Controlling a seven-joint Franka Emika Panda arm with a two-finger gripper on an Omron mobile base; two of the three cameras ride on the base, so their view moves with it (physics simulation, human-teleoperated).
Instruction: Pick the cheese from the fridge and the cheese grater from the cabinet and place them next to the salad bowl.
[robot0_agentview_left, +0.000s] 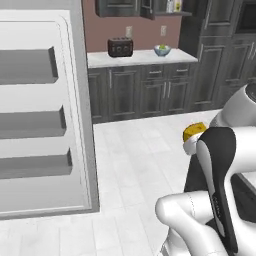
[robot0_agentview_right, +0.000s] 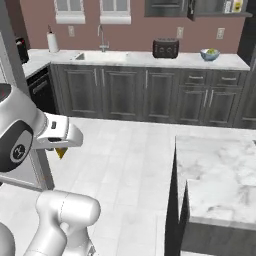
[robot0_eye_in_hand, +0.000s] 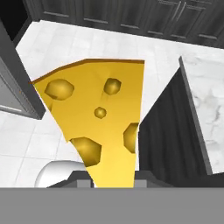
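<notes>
The fridge (robot0_agentview_left: 75, 110) stands open at nine o'clock in the left base view — a tall grey frame with white inner walls and three grey-shaded shelves stacked one above another. Its grey edge also rises along the nine o'clock side of the right base view.

The long bench (robot0_agentview_right: 150, 60) runs along the back wall, white-topped over dark cabinet fronts, with a sink and tap toward eleven o'clock in the right base view. A second marble-topped bench (robot0_agentview_right: 220, 170) sits at four o'clock in that view, near the robot. The cabinet (robot0_agentview_left: 150, 9) hangs on the wall at twelve o'clock in the left base view, its door ajar, with a pale item on its shelf too small to name.

A dark toaster (robot0_agentview_right: 165, 48) rests on the long bench, and the salad bowl (robot0_agentview_right: 210, 54) stands apart from it toward one o'clock, green showing above its rim.

The hand (robot0_eye_in_hand: 113, 183) is pinching the cheese (robot0_eye_in_hand: 98, 113) — the yellow, holed wedge rises from between the finger tips at six o'clock in the hand view, held in the air above the white tiled floor. In the left base view the cheese (robot0_agentview_left: 194, 131) peeks past the arm at three o'clock.
</notes>
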